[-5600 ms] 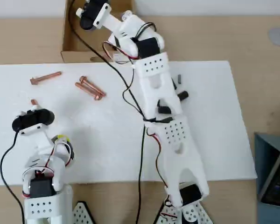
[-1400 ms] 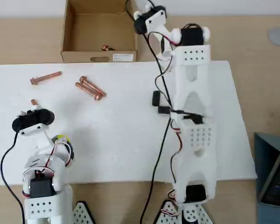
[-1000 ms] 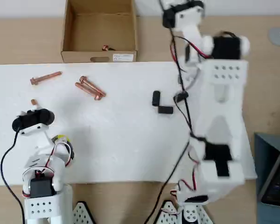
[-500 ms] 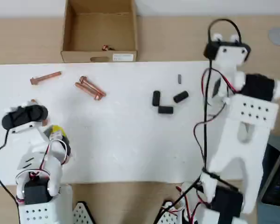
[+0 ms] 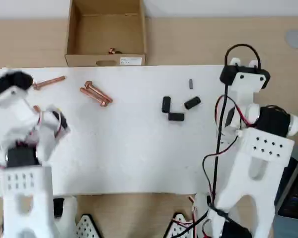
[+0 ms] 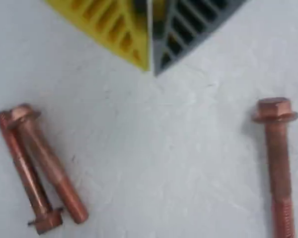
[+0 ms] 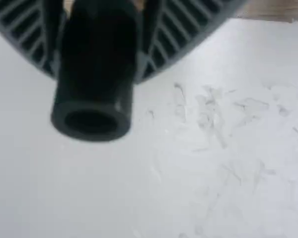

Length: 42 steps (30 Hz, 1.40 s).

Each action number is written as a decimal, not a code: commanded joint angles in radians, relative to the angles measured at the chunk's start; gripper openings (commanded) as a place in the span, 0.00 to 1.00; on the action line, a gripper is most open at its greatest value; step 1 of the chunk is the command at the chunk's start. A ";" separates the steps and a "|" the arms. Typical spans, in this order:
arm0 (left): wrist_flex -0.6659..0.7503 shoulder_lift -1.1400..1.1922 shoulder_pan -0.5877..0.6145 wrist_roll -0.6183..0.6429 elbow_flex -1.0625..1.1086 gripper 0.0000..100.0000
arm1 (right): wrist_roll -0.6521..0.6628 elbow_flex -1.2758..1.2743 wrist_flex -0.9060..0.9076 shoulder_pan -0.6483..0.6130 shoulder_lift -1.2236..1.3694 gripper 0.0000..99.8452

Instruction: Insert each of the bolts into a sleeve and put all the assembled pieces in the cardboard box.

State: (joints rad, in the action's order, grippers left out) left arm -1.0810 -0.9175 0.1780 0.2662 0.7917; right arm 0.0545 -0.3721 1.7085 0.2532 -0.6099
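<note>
My left gripper (image 6: 150, 67) is shut and empty, its yellow and grey tips touching above the white mat. Below it lie two copper bolts side by side (image 6: 37, 168) and a single bolt (image 6: 275, 148). From above, the left gripper (image 5: 11, 85) hangs at the mat's far left, close to the single bolt (image 5: 48, 82); the pair (image 5: 95, 93) is farther right and a fourth bolt (image 5: 36, 108) peeks out beside the arm. My right gripper (image 7: 97, 74) is shut on a black sleeve (image 7: 92, 114) above the mat's right side. Three more sleeves (image 5: 176, 117) lie mid-mat.
The cardboard box (image 5: 73, 34) stands beyond the mat's far edge, with one bolt piece (image 5: 113, 50) inside by its near wall. A small grey pin (image 5: 190, 84) lies near the sleeves. A dark device (image 5: 293, 188) sits at the right edge.
The right arm swung from over the box to the mat's right side and drew back. The left arm lifted and stretched forward toward the bolts at the far left.
</note>
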 commanded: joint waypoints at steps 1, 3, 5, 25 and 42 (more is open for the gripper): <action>-0.003 0.220 0.003 0.061 -0.193 0.00 | -0.011 -0.035 -0.020 0.013 -0.064 0.01; -0.003 0.323 0.003 0.103 -0.264 0.00 | -0.011 -0.059 -0.020 0.013 -0.088 0.01; -0.003 0.414 0.003 0.141 -0.327 0.00 | -0.011 -0.082 -0.020 0.015 -0.116 0.01; -0.261 1.145 -0.153 0.425 -1.097 0.00 | -0.060 -0.282 -0.114 0.025 -0.377 0.01; -0.528 1.744 -0.201 0.419 -1.838 0.15 | -0.060 -0.283 -0.114 0.025 -0.381 0.01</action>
State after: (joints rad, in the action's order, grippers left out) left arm -1.5934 0.8025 -0.0107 0.6820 -0.9145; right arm 0.0023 -0.6529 1.6149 0.2639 -0.9735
